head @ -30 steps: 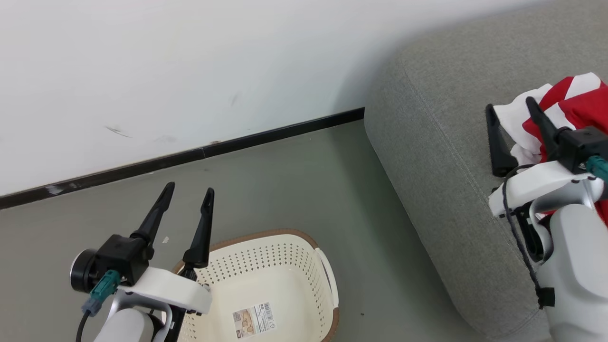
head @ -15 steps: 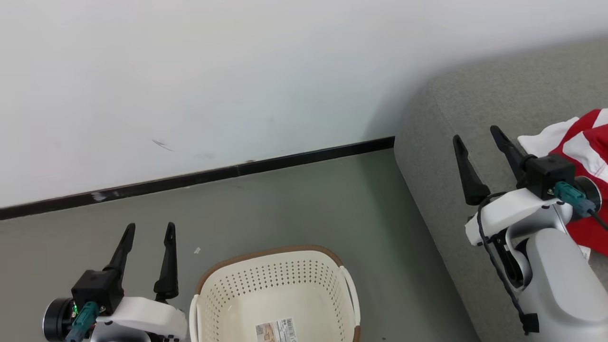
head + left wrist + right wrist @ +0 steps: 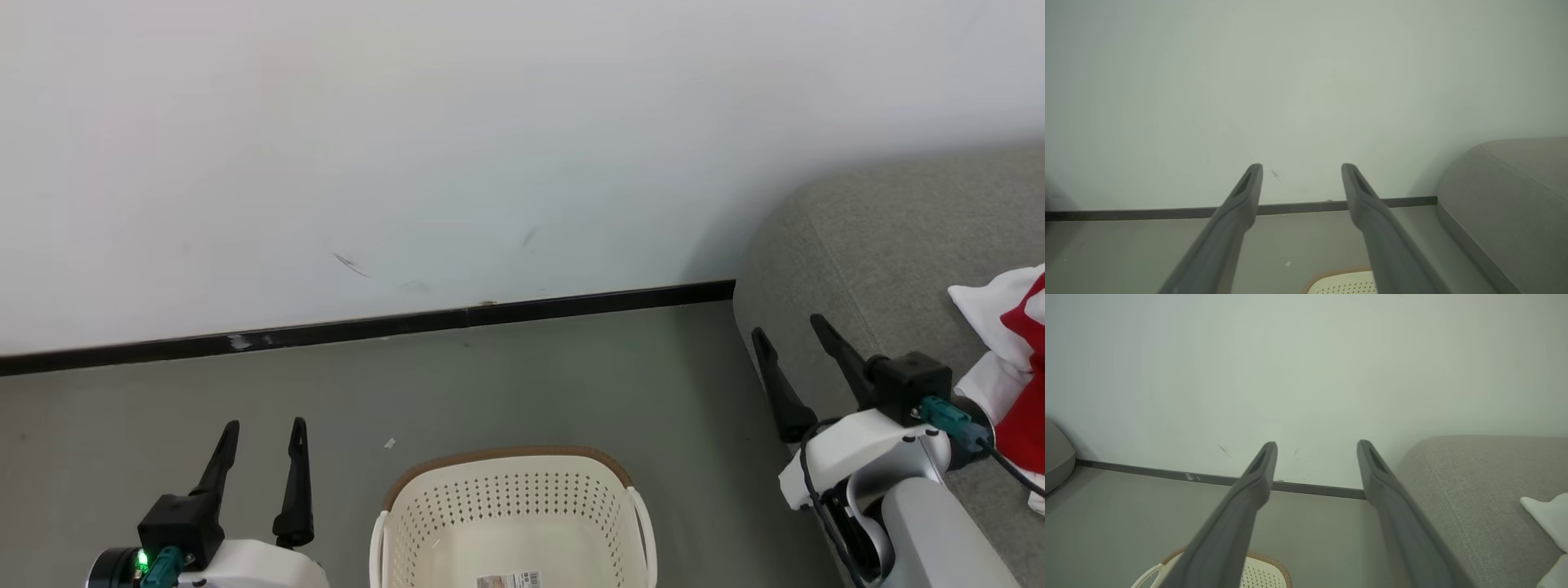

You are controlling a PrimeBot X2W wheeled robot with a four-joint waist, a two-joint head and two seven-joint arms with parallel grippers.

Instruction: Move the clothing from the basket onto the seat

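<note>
The cream-white basket (image 3: pixel 506 453) stands on the floor at the bottom centre of the head view, and the part of its inside that shows holds only a label. Red and white clothing (image 3: pixel 1008 359) lies on the grey seat (image 3: pixel 882 245) at the right edge. My right gripper (image 3: pixel 788 325) is open over the seat's left edge, apart from the clothing. My left gripper (image 3: pixel 265 425) is open over the floor, left of the basket. In the wrist views, both the left gripper (image 3: pixel 1301 167) and the right gripper (image 3: pixel 1317 444) have nothing between their fingers.
A white wall with a black skirting board (image 3: pixel 457 318) runs behind the grey-green floor (image 3: pixel 522 384). A small white scrap (image 3: pixel 389 443) lies on the floor beyond the basket. Another grey upholstered corner (image 3: pixel 1055 457) shows at the far left of the right wrist view.
The head view has swung and tilted up. My right gripper has drawn back from the clothing to the seat's edge. My left gripper has left the basket's rim and now stands beside it.
</note>
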